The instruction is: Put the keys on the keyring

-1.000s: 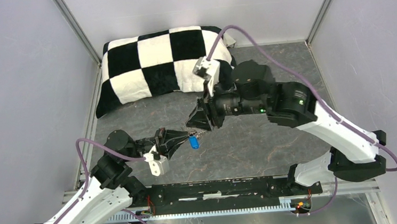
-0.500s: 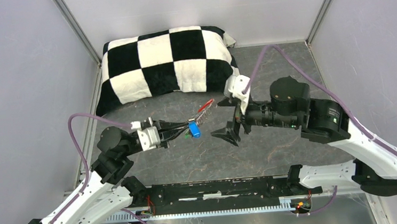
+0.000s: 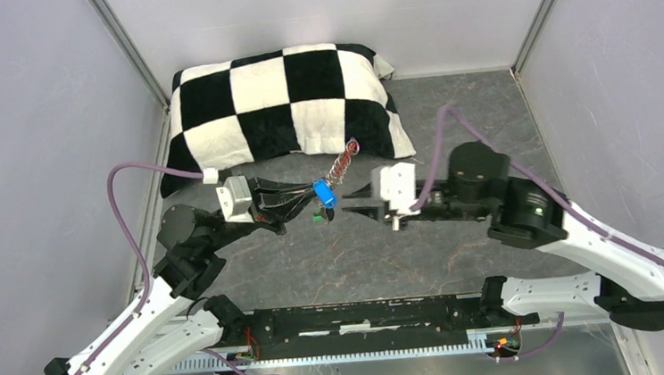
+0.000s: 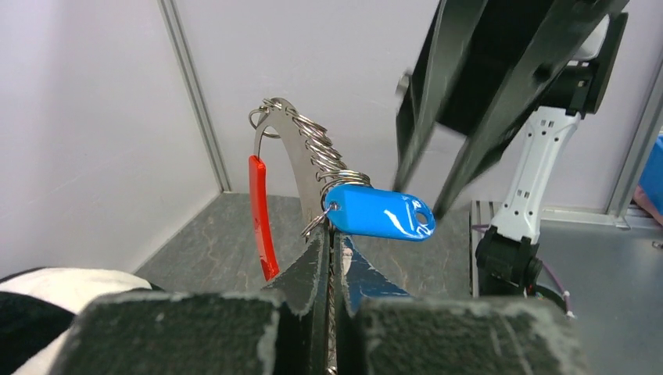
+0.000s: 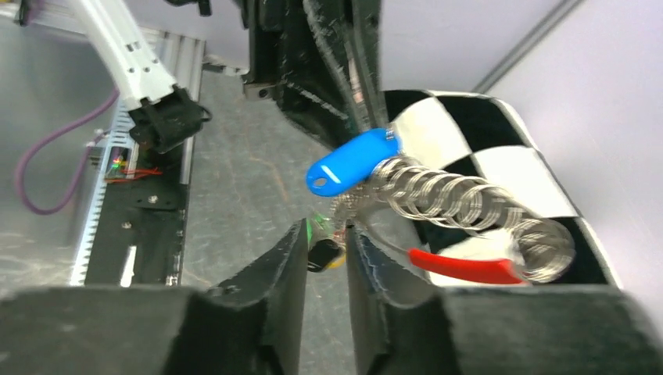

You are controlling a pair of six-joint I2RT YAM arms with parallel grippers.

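- Keyring up off the worktop, clamped edge-on in my left claw, jaws pressed tight on the metal. I'd say it's held high so the tags dangle free and my other arm can get at it.
- Blue key hangs on the ring right at my left fingertips, and the red key droops from the far end.
- Right claw comes in level from the opposite side, nearly shut, tips just under the blue tag and lined up to reach in.
- Green-and-yellow bit sits just beyond the right fingertips. It's too blurred to tell whether it hangs from the ring.
- Ring's opening is lost among its coils, and from above the ring is only a thin streak near the checked cushion.
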